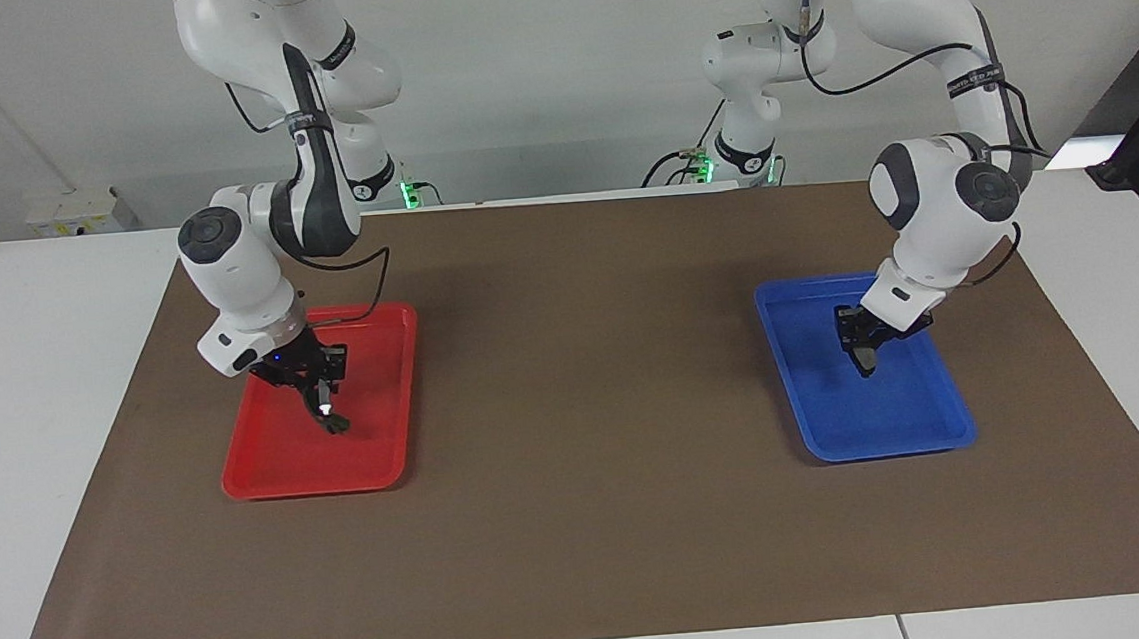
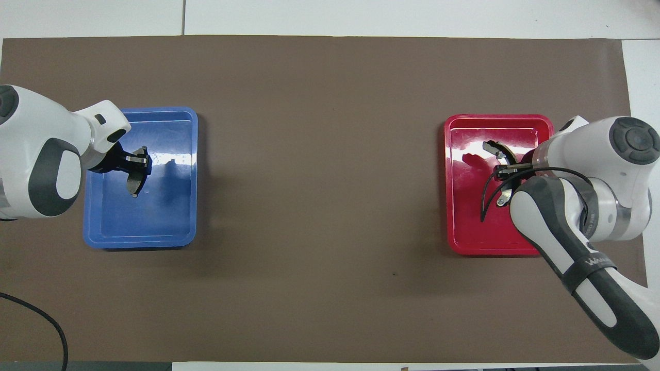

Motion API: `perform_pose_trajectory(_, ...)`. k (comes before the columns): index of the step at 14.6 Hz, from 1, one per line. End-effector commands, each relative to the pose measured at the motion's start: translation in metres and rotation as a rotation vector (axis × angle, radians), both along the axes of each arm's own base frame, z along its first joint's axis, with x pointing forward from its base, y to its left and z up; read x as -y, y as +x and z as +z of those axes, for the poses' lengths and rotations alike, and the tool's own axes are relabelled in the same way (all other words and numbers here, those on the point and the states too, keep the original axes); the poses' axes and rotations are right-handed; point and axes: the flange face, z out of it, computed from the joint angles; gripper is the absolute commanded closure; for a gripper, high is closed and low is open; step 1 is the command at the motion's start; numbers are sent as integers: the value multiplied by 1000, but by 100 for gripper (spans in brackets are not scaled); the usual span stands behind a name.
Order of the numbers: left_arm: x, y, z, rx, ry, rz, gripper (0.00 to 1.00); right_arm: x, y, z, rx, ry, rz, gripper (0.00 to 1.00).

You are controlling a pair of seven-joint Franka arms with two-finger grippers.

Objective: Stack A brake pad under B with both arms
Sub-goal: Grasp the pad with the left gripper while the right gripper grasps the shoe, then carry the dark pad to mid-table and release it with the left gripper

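L gripper [image 1: 863, 347]: jaws closed on A brake pad [image 1: 865, 358], gripped near its top end, pad hangs down out of the fingers. Facing view, right-centre of frame, over the blue tray [image 1: 948, 423]; looks clear of the tray floor, but can't say by how much. Overhead view: same pad [image 2: 135, 181] at mid-left, long axis runs roughly top-to-bottom of frame, free end pointing to the lower edge.

R gripper [image 1: 319, 395]: jaws closed on B [image 1: 333, 419], hold is about mid-length by the shiny spot. Facing view, left-centre of frame, over the red tray [image 1: 270, 481]; lower tip is clear of the tray floor. Overhead view: crescent B [image 2: 502, 166] at mid-right, long axis again roughly top-to-bottom of frame, bowed, one tip toward the upper edge, other toward the lower.

Handling, my read: both stiff, dense for their size, prob metal-backed, no flex, not fragile. Faces likely smooth, so could pivot in a two-finger pinch. A is held near one end, so expect swing; B's mid grip should balance better. For stacking, A needs to lie flat first, B laid on top w/ long axes lined up; B overhangs since it's longer.

Trays sit well apart on the brown mat [image 1: 593, 518].
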Motion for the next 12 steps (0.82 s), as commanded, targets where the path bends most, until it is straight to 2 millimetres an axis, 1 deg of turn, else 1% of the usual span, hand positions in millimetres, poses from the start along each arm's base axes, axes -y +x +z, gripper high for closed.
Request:
perform_pose_trajectory(1,47,-1,11,-1,-7,12,97,2,4,62,14,21,-24,100)
perform_pose_trajectory(2,69,-4,12,3,-5,26,98,3,4,76,15,22,-26,100)
perform_pose_trajectory(4,128,-20,13,5,1,81,99,1,3,105,21,23,-20,100)
perform_pose_trajectory(6,183,-39,15,31,-6,107,99,0,4,120,7,24,-19,100)
perform_pose_trajectory(8,229,-56,9,54,-21,132,99,-5,5,119,9,22,-19,100)
perform_pose_trajectory(9,247,-63,8,69,-31,134,99,-18,6,119,13,22,-2,100)
perform_pose_trajectory(10,261,-68,6,78,-38,133,99,-26,6,119,17,23,-8,100)
perform_pose_trajectory(11,273,-69,-6,80,-42,139,99,-33,7,119,24,24,-19,100)
perform_pose_trajectory(12,291,-74,-15,89,-52,152,99,-36,7,118,26,24,-19,100)
